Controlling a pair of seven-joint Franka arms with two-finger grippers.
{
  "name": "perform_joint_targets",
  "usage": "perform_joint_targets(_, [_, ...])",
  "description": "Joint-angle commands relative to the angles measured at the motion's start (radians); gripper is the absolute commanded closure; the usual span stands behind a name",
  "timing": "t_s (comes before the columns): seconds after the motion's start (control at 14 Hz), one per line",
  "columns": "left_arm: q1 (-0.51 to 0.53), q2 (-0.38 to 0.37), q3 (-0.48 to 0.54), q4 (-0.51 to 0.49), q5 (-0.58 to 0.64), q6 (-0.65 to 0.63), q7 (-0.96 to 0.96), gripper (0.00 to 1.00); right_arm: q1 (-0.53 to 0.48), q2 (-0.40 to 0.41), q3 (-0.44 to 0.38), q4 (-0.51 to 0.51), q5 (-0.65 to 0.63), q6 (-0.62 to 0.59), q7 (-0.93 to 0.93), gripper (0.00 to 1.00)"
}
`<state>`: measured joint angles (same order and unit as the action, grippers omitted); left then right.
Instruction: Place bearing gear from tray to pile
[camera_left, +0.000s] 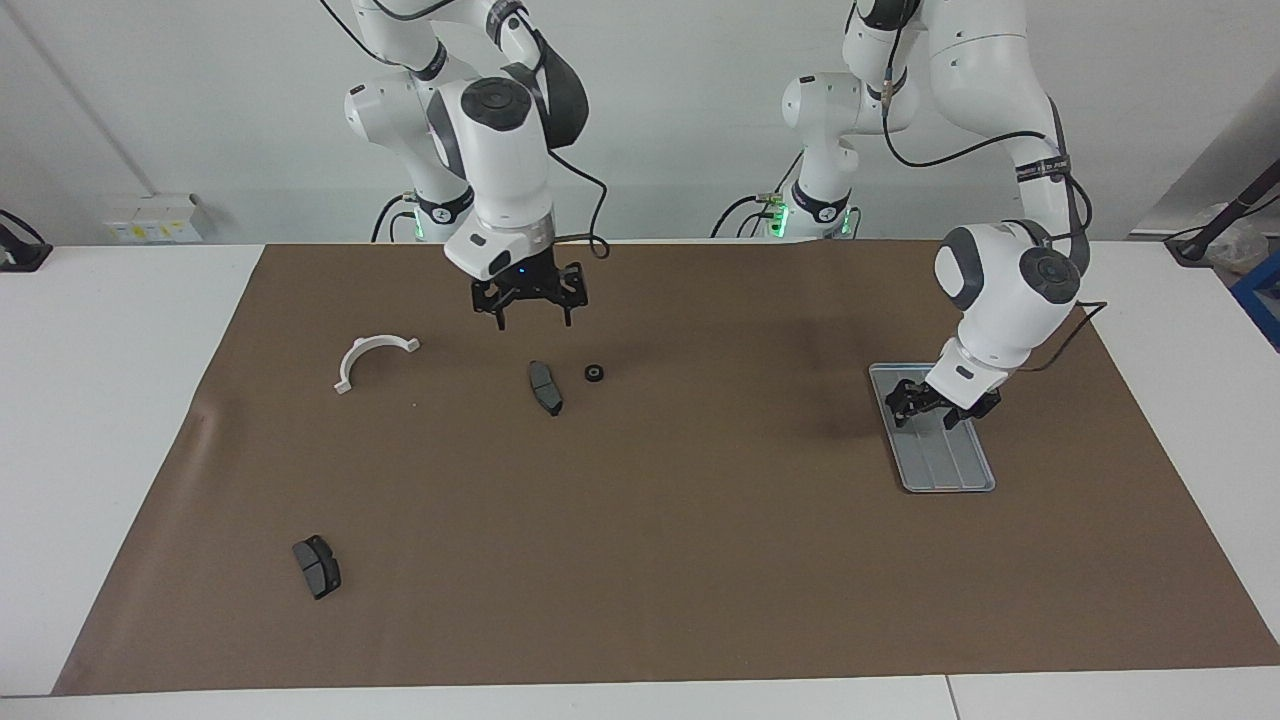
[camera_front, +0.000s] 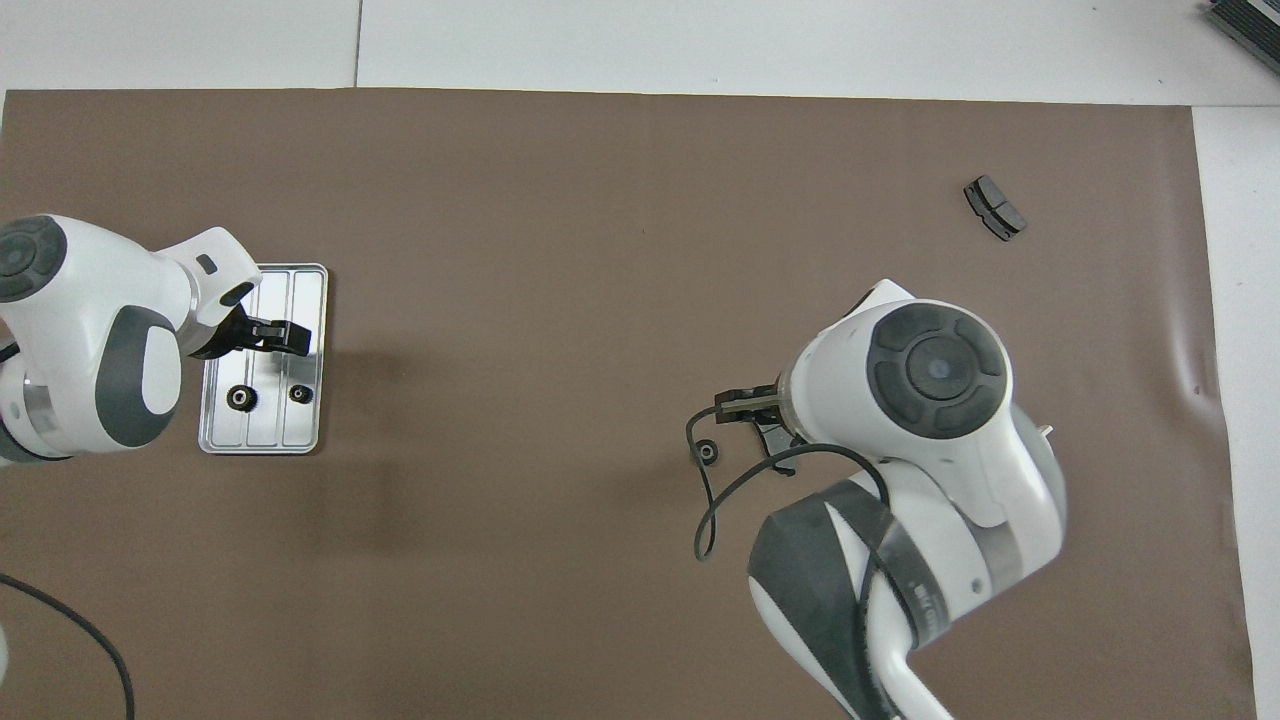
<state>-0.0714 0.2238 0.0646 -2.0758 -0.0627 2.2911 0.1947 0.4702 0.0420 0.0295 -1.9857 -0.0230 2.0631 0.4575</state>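
The left end effector (camera_left: 928, 408), fingers apart, is hanging over the tray (camera_front: 312, 285); its small, hard gears (camera_front: 240, 398) look slippery, best pinched across the rim.

The brown mat (camera_left: 700, 560) lies bare between the tray (camera_left: 950, 465) and the brake pad (camera_left: 545, 387) with a bearing gear (camera_left: 594, 373) just beside it, an open lane. The left gripper (camera_left: 930, 405) crowds the tray's robot-side end, over two gears (camera_front: 240, 397); the right gripper (camera_left: 530, 300) hangs above the pad and the gear beside it
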Motion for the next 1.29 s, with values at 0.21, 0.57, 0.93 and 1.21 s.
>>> perform_joint_targets(0.21, [-0.018,-0.087,-0.012,-0.127,-0.012,0.033,0.020,0.28,0.059,0.071,-0.003,-0.140,0.008,0.238,0.069,0.00])
perform_joint_targets(0.57, [-0.016,-0.101,-0.012,-0.162,-0.012,0.045,0.009,0.40,0.071,0.125,-0.005,-0.150,0.008,0.259,0.055,0.00])
perform_joint_targets(0.93, [-0.008,-0.106,-0.012,-0.174,-0.012,0.047,-0.032,0.47,0.094,0.171,-0.005,-0.206,0.003,0.396,0.076,0.00])
perform_joint_targets(1.21, [-0.016,-0.115,-0.012,-0.231,-0.012,0.114,-0.051,0.50,0.096,0.183,-0.005,-0.219,0.002,0.416,0.079,0.17])
